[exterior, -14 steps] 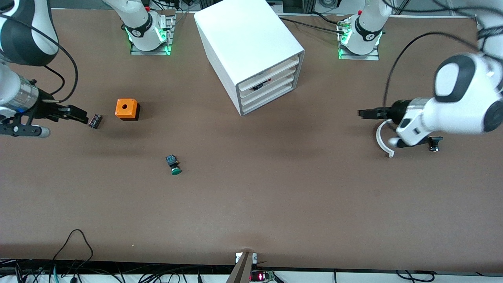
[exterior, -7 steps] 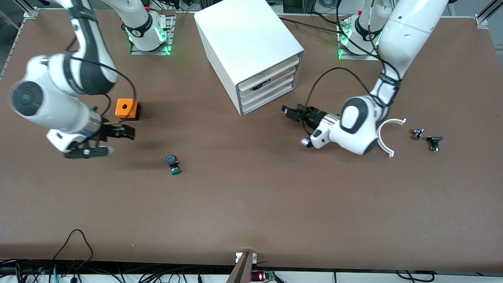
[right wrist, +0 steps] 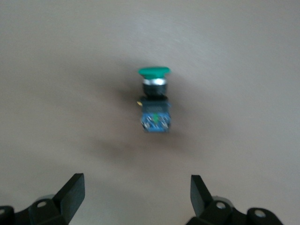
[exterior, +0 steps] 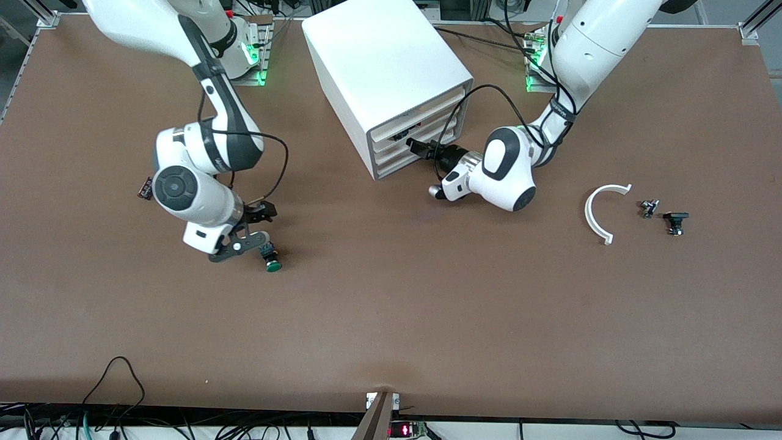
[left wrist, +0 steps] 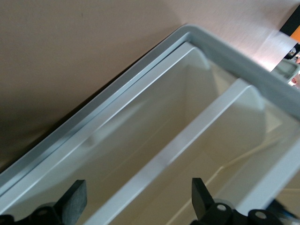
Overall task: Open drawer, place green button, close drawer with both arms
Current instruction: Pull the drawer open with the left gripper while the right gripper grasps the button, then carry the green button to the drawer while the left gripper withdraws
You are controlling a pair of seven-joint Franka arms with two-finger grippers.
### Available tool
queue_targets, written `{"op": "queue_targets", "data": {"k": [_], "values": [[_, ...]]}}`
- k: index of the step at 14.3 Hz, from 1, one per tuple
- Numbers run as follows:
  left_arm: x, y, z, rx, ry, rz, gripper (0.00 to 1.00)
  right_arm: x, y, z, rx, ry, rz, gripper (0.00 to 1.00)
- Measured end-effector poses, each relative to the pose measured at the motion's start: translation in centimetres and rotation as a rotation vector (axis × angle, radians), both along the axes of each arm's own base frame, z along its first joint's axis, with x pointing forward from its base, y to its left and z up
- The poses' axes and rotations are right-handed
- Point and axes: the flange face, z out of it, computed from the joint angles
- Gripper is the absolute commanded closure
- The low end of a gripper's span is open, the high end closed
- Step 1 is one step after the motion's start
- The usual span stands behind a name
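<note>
Front view: the white cabinet [exterior: 391, 85] stands on the brown surface [exterior: 391, 318] between the two arm bases, its three drawer fronts facing the front camera at an angle. The drawer [exterior: 410, 160], lowest of the three, sits flush and closed. The left hand [exterior: 414, 146] is at the cabinet front, level with the lower drawers. The right hand [exterior: 263, 215] hangs over the surface just beside the button [exterior: 270, 258], which lies on its side toward the right arm's end, nearer to the front camera than the cabinet. A small black part [exterior: 145, 187] lies beside the right arm. A white curved piece [exterior: 602, 211] and two small dark parts [exterior: 663, 215] lie toward the left arm's end. Left wrist view: the left hand [left wrist: 138, 199] has its fingers spread wide and grips nothing; the drawer [left wrist: 140, 154] and its frame fill the picture directly ahead. Right wrist view: the right hand [right wrist: 138, 194] is likewise spread wide and empty; the button [right wrist: 154, 99] lies ahead of the fingertips [right wrist: 72, 190], untouched, green cap pointing away from the hand.
</note>
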Motion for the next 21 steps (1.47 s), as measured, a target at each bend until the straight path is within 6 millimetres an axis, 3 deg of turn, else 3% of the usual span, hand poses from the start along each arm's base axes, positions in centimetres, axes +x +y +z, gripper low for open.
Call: {"op": "queue_targets", "data": {"k": [1,2,5,7,10,11,13,15,18,19,20,21], "values": [[-0.5,0.2,-0.4,-0.005,-0.005,-0.009,0.75,0.1,0.3,-1.1,0.007,-0.01,0.034,0.0],[-0.8,0.4,-0.7,-0.011,-0.009,-0.016,1.0,0.4,0.4,-2.3,0.014,-0.027,0.072,0.0],[-1.1,0.8,-1.1,-0.021,-0.012,-0.019,1.0,0.8,0.1,-5.7,0.027,-0.072,0.138,0.0],[-0.8,1.0,-0.6,-0.037,-0.024,-0.015,1.0,1.0,-0.4,-7.0,0.027,-0.083,0.136,0.0],[2.4,4.2,-0.1,-0.025,-0.069,0.051,1.0,1.2,-0.8,-7.9,0.029,-0.099,0.132,0.02],[4.3,6.1,0.3,-0.024,-0.098,0.084,1.0,1.3,-0.9,-8.0,0.03,-0.1,0.132,0.1],[7.0,8.8,1.2,-0.037,-0.145,0.127,1.0,1.3,-1.0,-8.0,0.03,-0.103,0.129,0.36],[7.8,9.4,1.5,-0.036,-0.156,0.14,1.0,1.4,-1.2,-8.0,0.03,-0.103,0.126,0.54],[8.1,10.0,1.5,-0.03,-0.162,0.149,1.0,1.4,-1.2,-8.1,0.03,-0.102,0.125,0.68],[8.6,10.4,1.6,-0.027,-0.17,0.157,0.61,1.4,-1.2,-8.1,0.03,-0.103,0.125,0.71],[9.4,11.1,1.9,-0.023,-0.182,0.171,0.01,1.4,-1.2,-8.1,0.03,-0.103,0.125,0.71],[10.1,12.0,2.0,-0.012,-0.197,0.19,0.0,1.4,-1.2,-8.1,0.031,-0.105,0.125,0.71]]}}
